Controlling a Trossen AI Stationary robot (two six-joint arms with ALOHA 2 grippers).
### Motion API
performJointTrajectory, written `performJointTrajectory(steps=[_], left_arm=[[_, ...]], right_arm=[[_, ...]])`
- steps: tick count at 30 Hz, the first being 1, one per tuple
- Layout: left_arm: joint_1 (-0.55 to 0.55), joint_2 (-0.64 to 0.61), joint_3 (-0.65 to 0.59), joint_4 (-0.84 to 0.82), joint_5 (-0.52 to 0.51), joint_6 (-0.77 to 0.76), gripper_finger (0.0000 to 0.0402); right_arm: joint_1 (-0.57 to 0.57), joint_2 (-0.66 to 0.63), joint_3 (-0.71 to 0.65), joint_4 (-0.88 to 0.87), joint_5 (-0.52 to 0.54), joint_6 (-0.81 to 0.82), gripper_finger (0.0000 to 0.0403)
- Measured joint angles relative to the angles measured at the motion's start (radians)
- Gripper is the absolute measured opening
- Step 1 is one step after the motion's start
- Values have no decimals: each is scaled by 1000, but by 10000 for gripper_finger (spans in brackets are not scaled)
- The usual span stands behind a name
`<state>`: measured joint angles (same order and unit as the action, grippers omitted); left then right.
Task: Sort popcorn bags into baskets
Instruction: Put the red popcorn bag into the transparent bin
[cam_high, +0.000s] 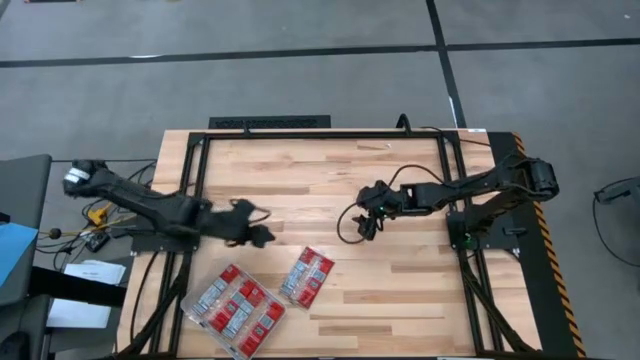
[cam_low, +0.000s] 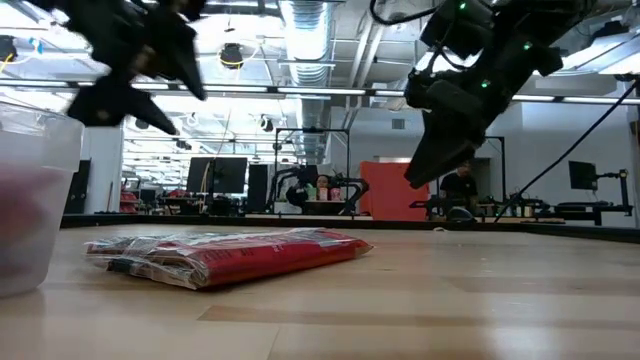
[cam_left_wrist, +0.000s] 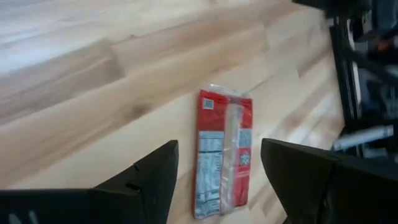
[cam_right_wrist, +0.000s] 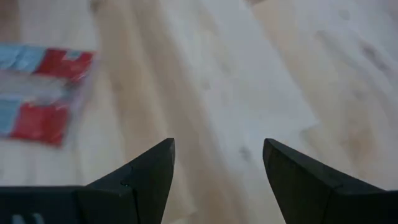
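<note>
Table: a pale wooden butcher-block table top (cam_high: 400, 290) in a black metal frame carried everything; its far half and right side lay bare.
Tray: the shallow clear plastic rectangular tray with rounded corners (cam_high: 190, 301) sat at the near left corner, turned at an angle, close to the near edge.
Packets in tray: several small flat red popcorn packets with white middle panels (cam_high: 235, 309) lay side by side inside it.
Loose packet: one more red and white popcorn packet (cam_high: 307, 274) lay flat on the wood just right of the tray, apart from its rim, with open board on its far and right sides.
Left gripper: the dark left gripper (cam_high: 262, 224) hung above the board, just beyond the tray, fingers spread wide and holding nothing, the loose packet showing between them in its wrist view.
Right gripper: the dark right gripper (cam_high: 366, 208) hovered over mid-table, well apart from the loose packet, fingers parted wide and holding nothing.
</note>
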<state>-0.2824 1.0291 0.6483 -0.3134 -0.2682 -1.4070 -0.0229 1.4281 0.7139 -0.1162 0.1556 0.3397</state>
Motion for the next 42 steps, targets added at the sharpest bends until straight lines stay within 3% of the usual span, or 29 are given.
performJointTrajectory(steps=[5,14,22,33,42], left_arm=[[118,167,0,208,220,212,216],[139,403,0,309,273,338,215],[110,610,1,623,435,355,223],[92,703,1,707,449,328,224],[92,708,1,741,471,333,224]], right_arm=[[91,0,-3,14,6,67,270],[245,0,-2,96,191,309,270],[368,104,29,193,215,358,270],[420,417,239,215,184,388,270],[409,518,288,234,126,391,270]])
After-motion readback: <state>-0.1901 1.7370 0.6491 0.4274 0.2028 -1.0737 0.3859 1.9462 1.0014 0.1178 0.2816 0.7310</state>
